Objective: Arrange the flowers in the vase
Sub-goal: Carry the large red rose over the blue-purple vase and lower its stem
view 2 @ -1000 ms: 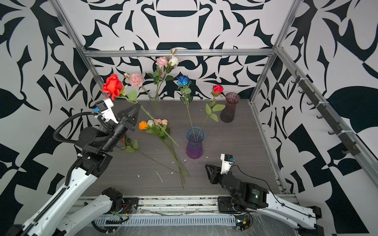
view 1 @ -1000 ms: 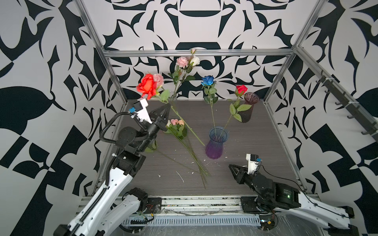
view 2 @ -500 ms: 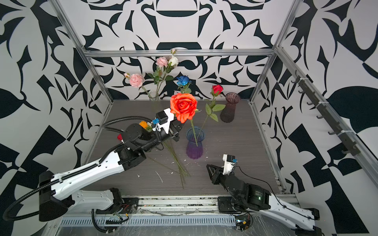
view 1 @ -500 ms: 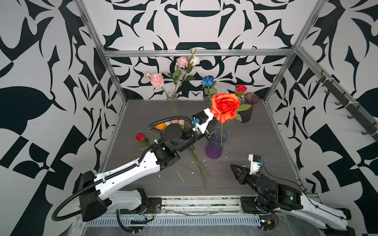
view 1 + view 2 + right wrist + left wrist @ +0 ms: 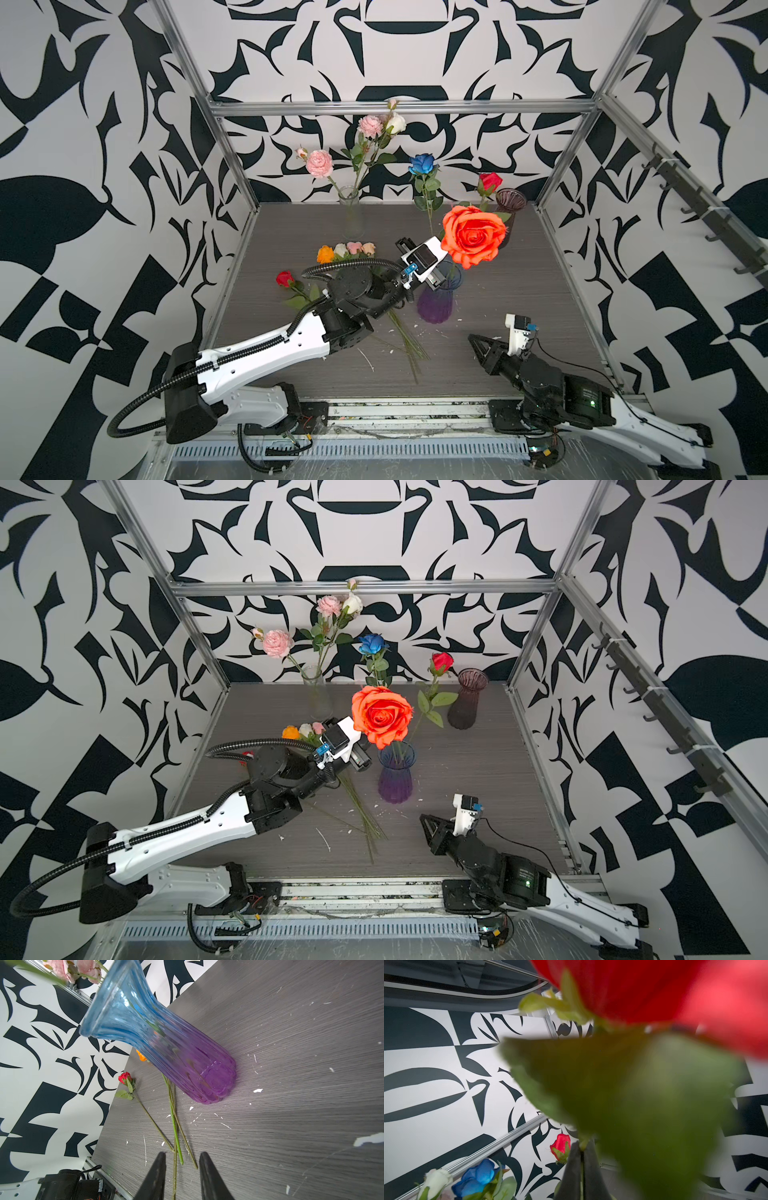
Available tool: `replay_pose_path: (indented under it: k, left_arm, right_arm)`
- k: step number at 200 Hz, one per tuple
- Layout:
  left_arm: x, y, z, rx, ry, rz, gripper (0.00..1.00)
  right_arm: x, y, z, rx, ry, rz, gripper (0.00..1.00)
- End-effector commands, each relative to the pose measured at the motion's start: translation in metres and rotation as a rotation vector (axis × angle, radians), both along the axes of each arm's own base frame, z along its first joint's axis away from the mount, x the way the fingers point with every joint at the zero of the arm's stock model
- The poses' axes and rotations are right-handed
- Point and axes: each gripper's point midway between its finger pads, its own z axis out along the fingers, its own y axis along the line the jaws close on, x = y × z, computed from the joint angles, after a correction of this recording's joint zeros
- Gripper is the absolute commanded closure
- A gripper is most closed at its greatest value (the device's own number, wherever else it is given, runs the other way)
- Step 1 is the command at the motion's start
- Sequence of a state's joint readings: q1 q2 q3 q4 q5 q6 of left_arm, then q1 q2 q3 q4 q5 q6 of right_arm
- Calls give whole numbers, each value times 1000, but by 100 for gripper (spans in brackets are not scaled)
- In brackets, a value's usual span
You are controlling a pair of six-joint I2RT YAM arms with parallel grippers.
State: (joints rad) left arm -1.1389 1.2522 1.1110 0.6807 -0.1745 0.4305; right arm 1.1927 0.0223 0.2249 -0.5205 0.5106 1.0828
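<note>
Robotics lab test cell; aluminium frame (image 5: 399,109) boxes in a grey table (image 5: 519,291); black-and-white patterned wall panels (image 5: 104,104) all round; left arm (image 5: 257,357), right arm (image 5: 582,395) on one base rail (image 5: 407,419).

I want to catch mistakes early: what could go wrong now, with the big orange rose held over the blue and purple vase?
1. The left gripper holds the orange rose near its head, so the loose stem may miss the vase mouth.
2. Nothing steadies the vase; the right gripper sits apart, open, so a push might tip it.
</note>
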Motion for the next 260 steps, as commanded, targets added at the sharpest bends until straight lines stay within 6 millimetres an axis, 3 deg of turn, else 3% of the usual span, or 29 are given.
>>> replay_pose_path:
  k: [1,20,50,57,87,119,138,166,225,239,260]
  left_arm:
    - [3,11,15,-56,-24,50,100]
    - [9,9,6,-39,9,64,100]
    - [28,4,-27,14,133,125,100]
    - [38,-7,-48,55,185,141,100]
    - [60,-18,-95,165,403,177,100]
    - [96,-12,-151,226,748,212,100]
    - [105,-11,-175,253,846,228,100]
    - [106,-16,-184,275,882,228,93]
    - [105,-24,-181,284,886,196,90]
    - [104,-25,-181,291,887,183,76]
    - [101,-27,-181,297,887,168,68]
  right_arm:
    - [3,-3,3,7,-8,-24,69]
    - [3,-2,3,6,-8,-23,69]
    - [3,-2,3,6,-8,-23,69]
    - [3,-2,3,5,-7,-23,69]
    - [3,-2,3,5,-7,-23,69]
    - [3,-2,3,3,-8,-21,68]
    - [3,-2,3,2,-6,-22,69]
    - [3,-2,3,2,-8,-21,69]
    - [3,-2,3,2,-9,-21,69]
    - [3,-2,3,2,-9,-22,69]
    - [3,-2,3,3,-10,-22,68]
